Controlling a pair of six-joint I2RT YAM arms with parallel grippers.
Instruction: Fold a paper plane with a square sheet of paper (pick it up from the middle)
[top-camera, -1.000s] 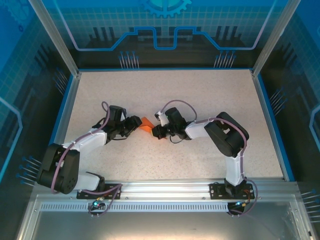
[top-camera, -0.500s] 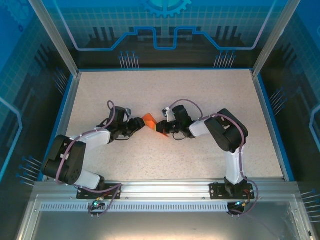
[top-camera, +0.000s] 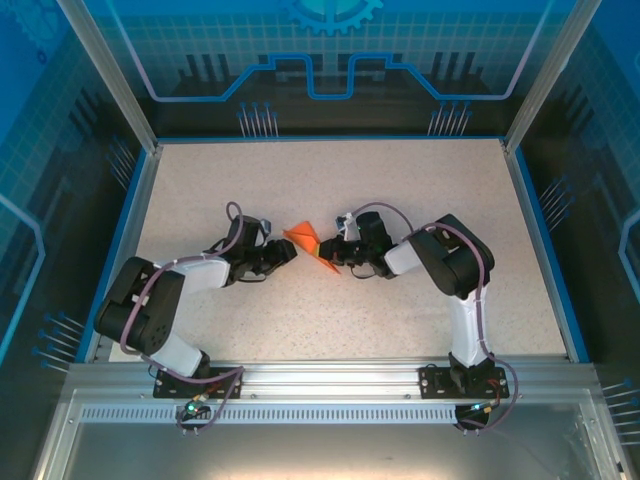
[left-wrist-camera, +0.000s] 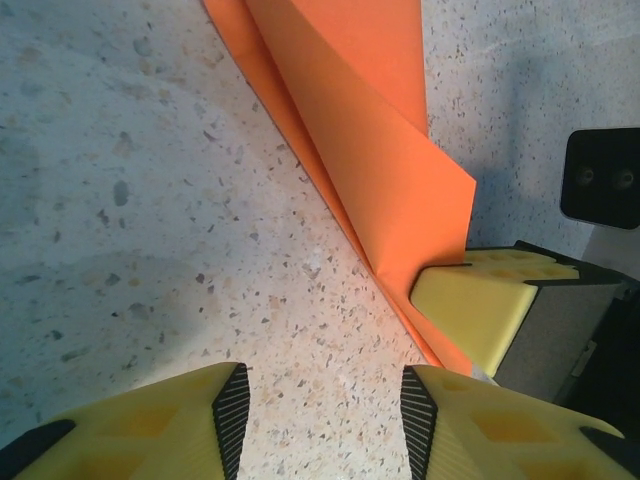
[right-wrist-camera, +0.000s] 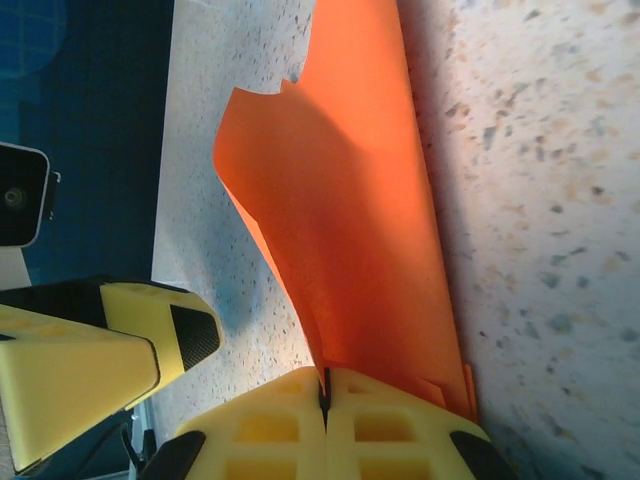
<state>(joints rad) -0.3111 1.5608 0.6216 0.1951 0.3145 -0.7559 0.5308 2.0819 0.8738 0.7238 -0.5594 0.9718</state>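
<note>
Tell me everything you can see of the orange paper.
The orange paper is thin, plain and bright, folded into a long narrow shape of several layers with sharp creases. It sits near the middle of the table, its lower edge on the surface and one flap curling upward. The right gripper is shut on one end, pinching the layers. The left gripper stands open near its edge, with nothing between its fingers.

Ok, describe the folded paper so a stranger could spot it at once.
On the speckled table, look to the middle, where the left claw faces the right claw. The folded paper is pinched in the right claw, the only bright orange thing there.
</note>
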